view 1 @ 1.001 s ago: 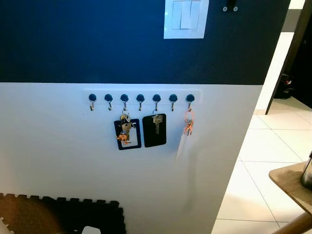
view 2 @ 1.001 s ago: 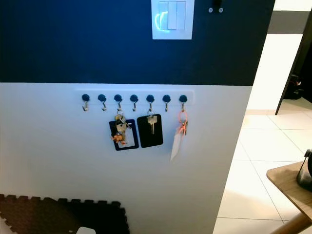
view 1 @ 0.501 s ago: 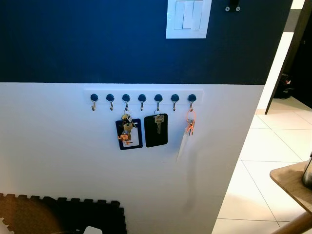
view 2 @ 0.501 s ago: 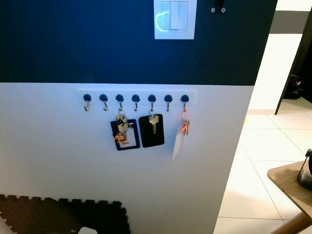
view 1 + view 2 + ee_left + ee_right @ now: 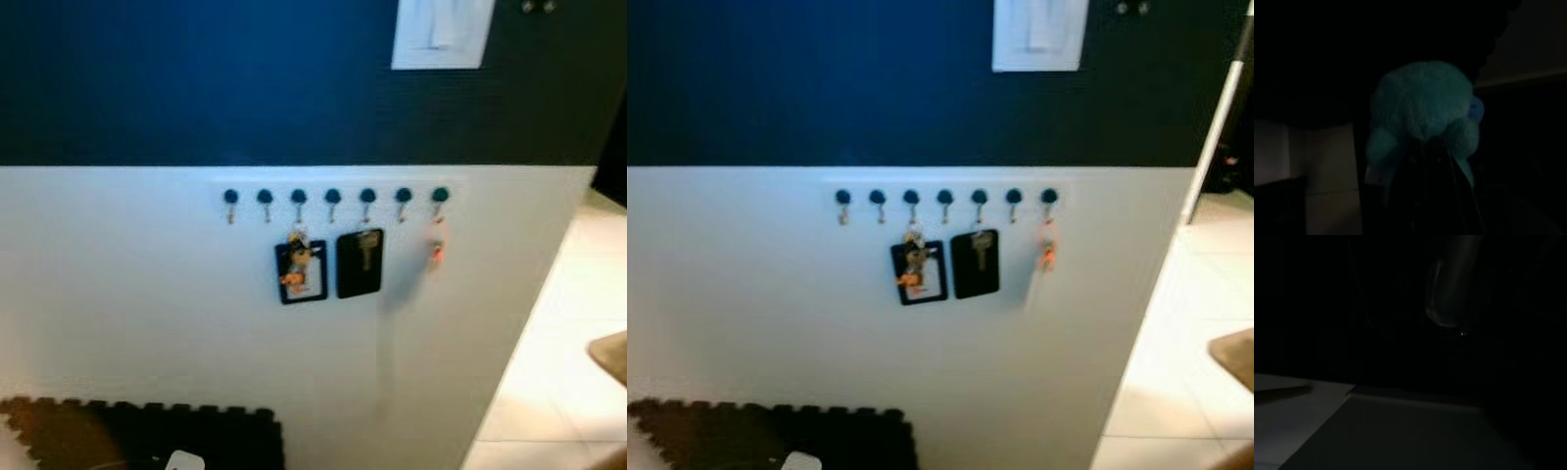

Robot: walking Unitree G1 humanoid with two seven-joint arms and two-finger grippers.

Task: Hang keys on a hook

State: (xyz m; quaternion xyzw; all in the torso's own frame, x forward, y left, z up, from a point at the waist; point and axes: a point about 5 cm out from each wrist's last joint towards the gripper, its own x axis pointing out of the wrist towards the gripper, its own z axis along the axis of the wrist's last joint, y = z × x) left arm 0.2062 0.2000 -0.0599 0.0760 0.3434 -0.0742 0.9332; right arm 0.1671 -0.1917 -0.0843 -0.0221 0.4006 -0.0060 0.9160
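The orange keys (image 5: 436, 252) are hanging on the far-right hook (image 5: 440, 199) of the wall rack (image 5: 333, 197), and I cannot tell how either claw is sitting in the dark.

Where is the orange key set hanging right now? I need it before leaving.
In the left eye view, the orange key set hangs from the rightmost hook of the rack, right of the black key holder, near the wall's corner.
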